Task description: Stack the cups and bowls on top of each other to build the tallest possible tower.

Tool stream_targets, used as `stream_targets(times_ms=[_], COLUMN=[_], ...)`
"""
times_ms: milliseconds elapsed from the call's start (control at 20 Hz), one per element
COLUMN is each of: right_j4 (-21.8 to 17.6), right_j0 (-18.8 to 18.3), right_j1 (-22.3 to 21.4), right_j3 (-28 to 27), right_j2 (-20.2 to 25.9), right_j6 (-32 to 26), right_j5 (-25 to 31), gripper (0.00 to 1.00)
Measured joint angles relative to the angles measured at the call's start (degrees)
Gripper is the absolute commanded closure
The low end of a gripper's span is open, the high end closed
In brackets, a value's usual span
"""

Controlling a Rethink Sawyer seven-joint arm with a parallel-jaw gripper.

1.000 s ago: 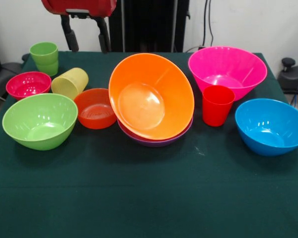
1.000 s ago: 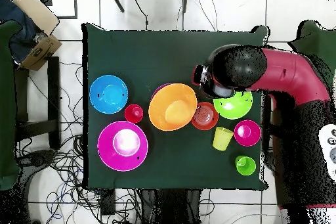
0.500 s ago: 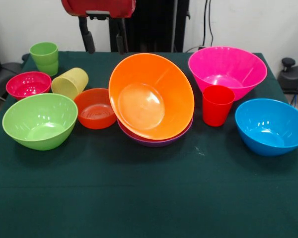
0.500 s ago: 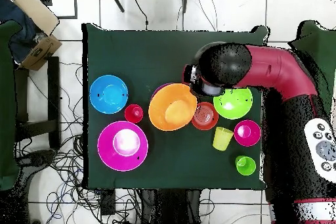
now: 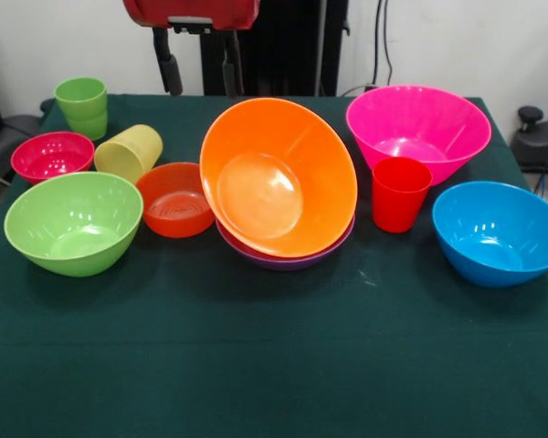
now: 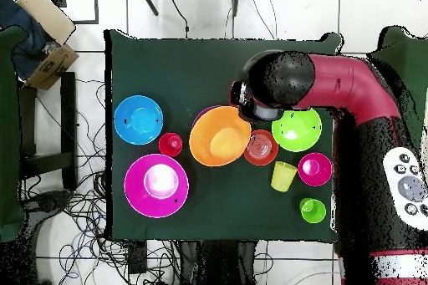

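My gripper (image 5: 199,80) hangs open and empty, high behind the orange bowl (image 5: 279,178). That bowl leans tilted in the purple bowl (image 5: 288,262); these two are the only pile. The pink bowl (image 5: 418,128), blue bowl (image 5: 498,233) and red cup (image 5: 400,193) stand apart to the right. To the left are the red-orange bowl (image 5: 175,199), lime-green bowl (image 5: 73,222), magenta bowl (image 5: 52,155), the yellow cup (image 5: 128,152) on its side and the upright green cup (image 5: 82,107). In the overhead view the arm's head (image 6: 280,81) hides the gripper, beside the orange bowl (image 6: 219,136).
The dark green tablecloth (image 5: 274,365) covers the table. The arm's red link (image 6: 359,89) reaches over the table's right side in the overhead view, partly over the lime-green bowl (image 6: 299,131). Cables and a cardboard box (image 6: 46,27) lie on the floor around the table.
My gripper has moved from behind the yellow cup and red-orange bowl to behind the orange bowl's edge, staying high, open and empty. No bowl or cup has moved.
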Motion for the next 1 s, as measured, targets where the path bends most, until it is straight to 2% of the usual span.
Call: stream_targets(times_ms=[1000], right_j4=[-0.21], right_j0=[0.01], right_j1=[0.03], right_j3=[-0.38], right_j2=[0.0], right_j6=[0.0], right_j5=[0.75], gripper=[0.0])
